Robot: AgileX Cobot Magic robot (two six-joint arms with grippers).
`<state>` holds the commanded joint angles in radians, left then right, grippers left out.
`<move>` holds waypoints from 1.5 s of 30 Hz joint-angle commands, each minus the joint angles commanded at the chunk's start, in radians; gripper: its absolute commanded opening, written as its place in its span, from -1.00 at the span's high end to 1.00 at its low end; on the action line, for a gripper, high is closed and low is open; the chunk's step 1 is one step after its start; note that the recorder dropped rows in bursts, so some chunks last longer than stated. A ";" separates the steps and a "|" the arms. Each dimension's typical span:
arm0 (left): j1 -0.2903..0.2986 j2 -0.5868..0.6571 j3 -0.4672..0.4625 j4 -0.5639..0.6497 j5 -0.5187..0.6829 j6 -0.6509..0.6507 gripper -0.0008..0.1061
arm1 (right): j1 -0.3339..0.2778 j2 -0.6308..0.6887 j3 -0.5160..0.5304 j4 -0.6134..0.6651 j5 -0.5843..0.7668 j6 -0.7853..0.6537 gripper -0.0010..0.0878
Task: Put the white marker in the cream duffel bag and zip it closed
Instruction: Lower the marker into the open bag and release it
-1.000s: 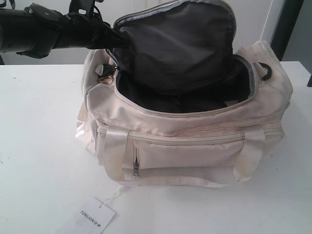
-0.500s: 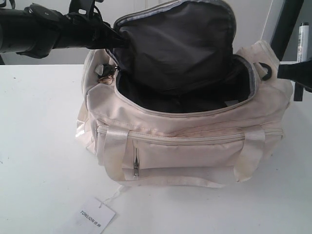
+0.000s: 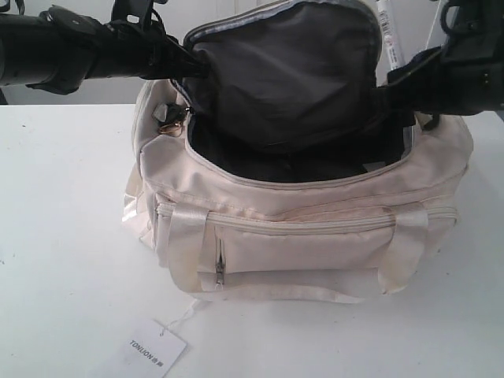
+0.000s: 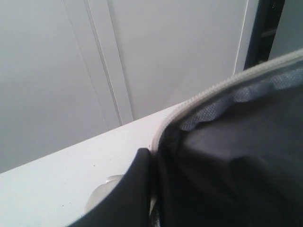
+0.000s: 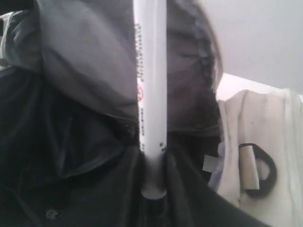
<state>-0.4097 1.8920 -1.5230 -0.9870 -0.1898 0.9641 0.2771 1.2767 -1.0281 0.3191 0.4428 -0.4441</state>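
The cream duffel bag (image 3: 315, 228) lies on the white table with its top unzipped. Its dark-lined flap (image 3: 283, 71) is held upright by my left gripper (image 3: 189, 67), which is shut on the flap's edge (image 4: 203, 101); one dark finger (image 4: 128, 194) shows against the lining. My right gripper (image 3: 383, 88) is over the right end of the opening. It is shut on the white marker (image 3: 387, 35), which stands upright beside the flap. In the right wrist view the white barrel with dark print (image 5: 151, 94) runs up from the right gripper (image 5: 154, 184), with the dark bag interior behind it.
A gold chain pull (image 3: 169, 126) hangs at the bag's left end. A black D-ring (image 5: 258, 172) sits on the right end. A white paper tag (image 3: 153, 350) lies on the table (image 3: 63, 236) in front. A white wall stands behind.
My right arm has come in from the right edge with the marker and moved left to above the bag's right end. The left arm and flap have not moved.
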 joint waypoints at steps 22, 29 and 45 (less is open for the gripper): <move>0.000 0.000 0.000 0.000 0.000 0.000 0.99 | 0.002 0.232 -0.207 -0.009 0.210 -0.147 0.98; 0.000 0.000 0.000 0.000 0.000 0.000 0.99 | 0.002 0.277 -0.207 -0.090 0.203 -0.112 0.98; 0.000 0.000 0.000 0.000 0.000 0.000 0.99 | 0.002 0.322 -0.207 -0.374 0.192 0.508 0.98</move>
<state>-0.4097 1.8920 -1.5230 -0.9870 -0.1898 0.9641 0.2793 1.5984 -1.2353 -0.0549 0.6347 0.0635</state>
